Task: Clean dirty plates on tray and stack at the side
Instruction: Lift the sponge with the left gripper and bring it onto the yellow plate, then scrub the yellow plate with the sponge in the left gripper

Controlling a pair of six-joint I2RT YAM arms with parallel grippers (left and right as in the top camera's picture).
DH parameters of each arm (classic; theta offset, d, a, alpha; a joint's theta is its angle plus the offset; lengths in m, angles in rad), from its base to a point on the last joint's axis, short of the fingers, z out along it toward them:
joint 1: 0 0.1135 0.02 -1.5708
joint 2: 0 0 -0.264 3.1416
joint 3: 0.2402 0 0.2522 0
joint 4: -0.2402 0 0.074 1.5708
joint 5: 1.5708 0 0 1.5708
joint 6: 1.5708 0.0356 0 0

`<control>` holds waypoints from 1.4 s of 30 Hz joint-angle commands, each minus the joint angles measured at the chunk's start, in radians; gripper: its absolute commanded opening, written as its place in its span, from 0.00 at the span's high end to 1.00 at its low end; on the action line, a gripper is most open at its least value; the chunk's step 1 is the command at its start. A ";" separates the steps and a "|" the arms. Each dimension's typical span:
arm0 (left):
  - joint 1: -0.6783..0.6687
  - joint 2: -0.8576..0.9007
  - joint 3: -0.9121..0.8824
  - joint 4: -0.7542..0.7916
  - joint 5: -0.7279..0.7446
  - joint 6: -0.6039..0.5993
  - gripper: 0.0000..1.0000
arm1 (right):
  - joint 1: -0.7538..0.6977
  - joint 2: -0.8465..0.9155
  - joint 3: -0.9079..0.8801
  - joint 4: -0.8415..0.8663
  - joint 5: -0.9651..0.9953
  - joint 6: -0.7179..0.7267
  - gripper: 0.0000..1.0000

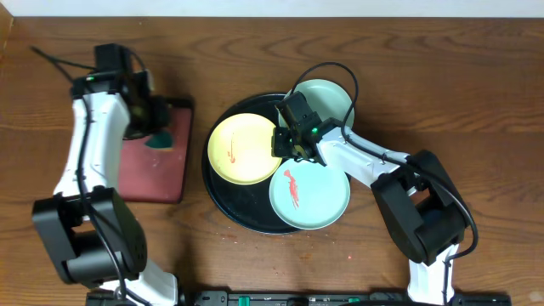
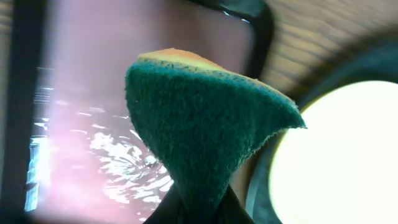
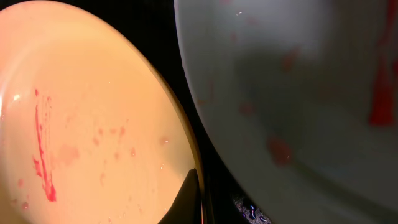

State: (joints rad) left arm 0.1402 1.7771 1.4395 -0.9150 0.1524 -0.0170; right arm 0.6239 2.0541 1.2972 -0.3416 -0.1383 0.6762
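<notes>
Jaws: left jaws pinching fuzzy green sponge (image 2: 205, 130) wedge, left of glossy round black tray (image 1: 229, 204); right jaws pinching red-smeared yellow plate (image 1: 244, 149) rim on tray; mint plates (image 1: 310, 197) lying alongside.

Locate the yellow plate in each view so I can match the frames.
Overhead: yellow plate just left of centre, on the left part of the black tray.
Left wrist: yellow plate is the washed-out pale disc at the right edge, right of the sponge.
Right wrist: yellow plate fills the left half, with red smears.
Shared landmark: black tray, the dark band bordering the plate.
</notes>
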 commanded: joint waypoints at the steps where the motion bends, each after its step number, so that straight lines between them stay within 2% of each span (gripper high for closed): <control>1: -0.084 0.002 -0.046 0.008 0.032 -0.051 0.93 | 0.001 0.027 0.010 0.002 -0.009 -0.012 0.99; 7: -0.226 0.036 -0.116 0.105 0.031 -0.121 0.93 | 0.001 0.027 0.010 0.001 -0.018 -0.012 0.99; 13: -0.303 0.121 -0.117 0.170 0.025 -0.151 0.93 | 0.001 0.027 0.010 0.000 -0.020 -0.013 0.99; 22: -0.327 0.224 -0.117 0.165 0.030 -0.161 0.93 | 0.001 0.027 0.010 -0.002 -0.020 -0.013 0.99; 25: -0.337 0.222 -0.117 0.163 0.098 -0.155 0.93 | 0.001 0.027 0.010 -0.002 -0.020 -0.013 0.99; 28: -0.354 0.222 -0.117 0.171 0.200 -0.075 0.93 | 0.001 0.027 0.010 -0.002 -0.020 -0.013 0.99; 35: -0.373 0.222 -0.117 0.226 0.205 -0.068 0.93 | 0.001 0.027 0.010 -0.002 -0.020 -0.013 0.99; 38: -0.372 0.222 -0.117 0.250 0.171 -0.071 0.93 | 0.001 0.027 0.010 -0.002 -0.020 -0.013 0.99; 40: -0.372 0.222 -0.117 0.253 0.076 -0.079 0.93 | 0.001 0.027 0.010 -0.002 -0.020 -0.013 0.99; 42: -0.371 0.222 -0.117 0.249 -0.088 -0.126 0.93 | 0.001 0.027 0.010 -0.002 -0.020 -0.013 0.99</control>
State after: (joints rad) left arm -0.2344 1.9862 1.3315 -0.6685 0.2600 -0.1093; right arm 0.6220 2.0544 1.2972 -0.3412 -0.1436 0.6762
